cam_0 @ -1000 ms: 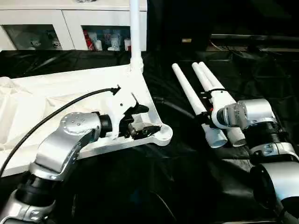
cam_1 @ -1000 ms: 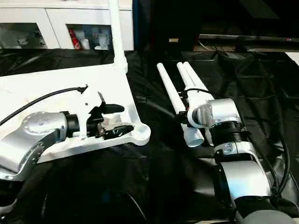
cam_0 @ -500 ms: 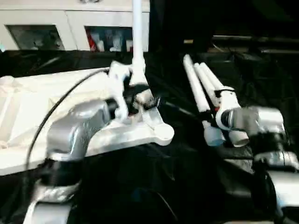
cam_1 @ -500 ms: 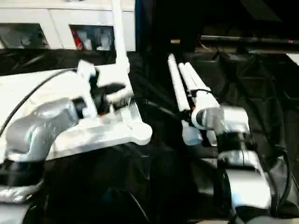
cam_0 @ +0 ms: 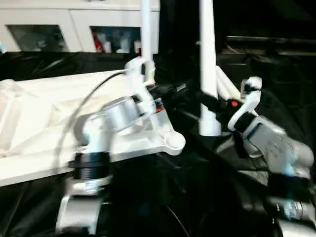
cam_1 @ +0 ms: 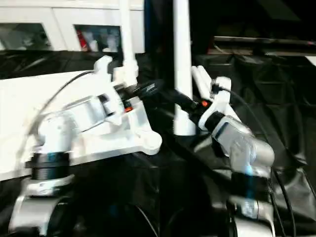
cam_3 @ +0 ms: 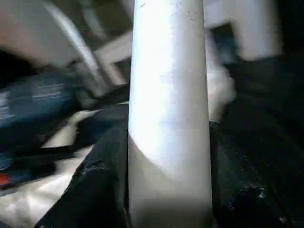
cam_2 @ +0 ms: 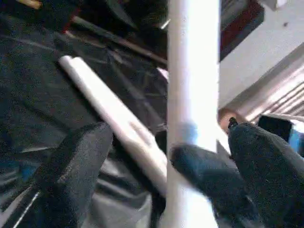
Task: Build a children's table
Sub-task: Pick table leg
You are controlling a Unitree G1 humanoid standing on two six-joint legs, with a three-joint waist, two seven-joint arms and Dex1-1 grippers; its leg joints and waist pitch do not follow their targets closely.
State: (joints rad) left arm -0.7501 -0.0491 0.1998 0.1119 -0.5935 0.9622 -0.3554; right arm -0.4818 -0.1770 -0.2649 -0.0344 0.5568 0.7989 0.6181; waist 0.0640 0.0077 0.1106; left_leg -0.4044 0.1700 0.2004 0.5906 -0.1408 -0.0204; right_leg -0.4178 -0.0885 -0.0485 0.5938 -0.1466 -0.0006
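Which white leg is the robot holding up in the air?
The upright leg in the right gripper, beside the tabletop. Another leg already stands in the top's far corner, and the rest lie flat on the black sheet.

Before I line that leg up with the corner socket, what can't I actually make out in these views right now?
- Raised leg: its upper end is cut off by the head views' top edge.
- Right claw: the leg hides the contact itself.
- Near corner socket: motion blur hides its inside.
- Left claw: open, still short of the leg; blur hides the exact gap.
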